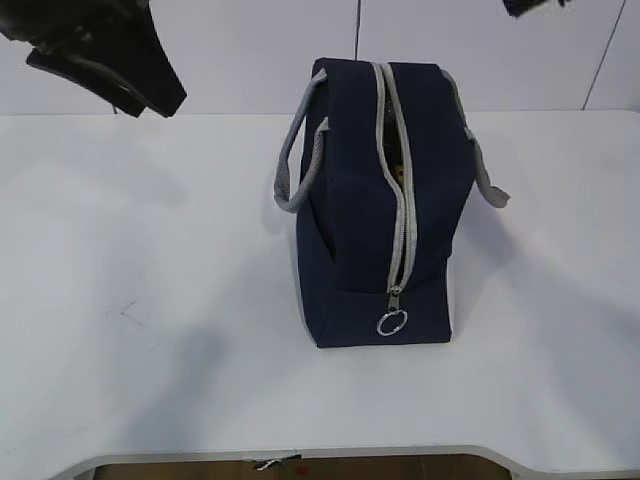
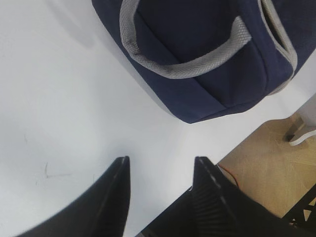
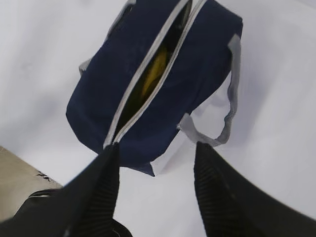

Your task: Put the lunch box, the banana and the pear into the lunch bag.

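Note:
The navy lunch bag (image 1: 370,200) stands in the middle of the white table, its grey zipper open along the top and its ring pull (image 1: 392,323) hanging at the near end. In the right wrist view a long yellow shape, the banana (image 3: 150,74), shows through the slit of the lunch bag (image 3: 197,54). The lunch box and the pear are hidden. My left gripper (image 2: 162,160) is open and empty above bare table, beside the bag's handle (image 2: 187,66). My right gripper (image 3: 157,147) hovers open and empty above the bag's end.
The left arm (image 1: 110,55) hangs high at the back left; a tip of the right arm (image 1: 530,5) shows at the top right. Bare white table (image 1: 150,300) surrounds the bag. The table's front edge (image 1: 300,455) is near, with wooden floor (image 2: 266,168) beyond it.

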